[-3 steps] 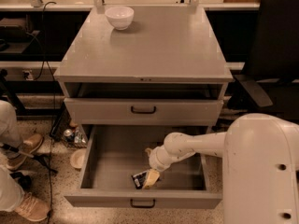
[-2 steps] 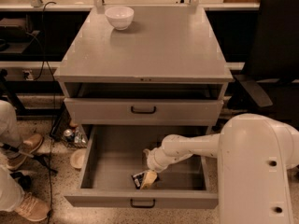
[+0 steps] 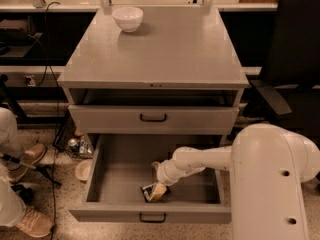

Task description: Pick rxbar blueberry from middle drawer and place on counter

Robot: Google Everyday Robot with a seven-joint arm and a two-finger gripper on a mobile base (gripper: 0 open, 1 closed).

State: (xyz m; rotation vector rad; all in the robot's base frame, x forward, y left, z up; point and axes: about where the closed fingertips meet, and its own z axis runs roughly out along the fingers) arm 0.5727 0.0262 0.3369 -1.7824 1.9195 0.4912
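The rxbar blueberry (image 3: 148, 191), a small dark wrapper with white print, lies on the floor of the pulled-out middle drawer (image 3: 120, 169), near its front wall. My gripper (image 3: 156, 179) is down inside the drawer right over the bar. It is open, with one tan finger (image 3: 159, 193) touching the bar's right end and the other further back. The counter (image 3: 165, 44) is the broad grey top of the cabinet.
A white bowl (image 3: 128, 18) stands at the counter's back left. A closed drawer front with a black handle (image 3: 153, 118) sits above the open drawer. My white arm housing (image 3: 270, 184) fills the lower right. A person's shoes (image 3: 27, 159) are on the floor at left.
My gripper has shifted slightly left inside the drawer, closer over the bar. The bar has not moved.
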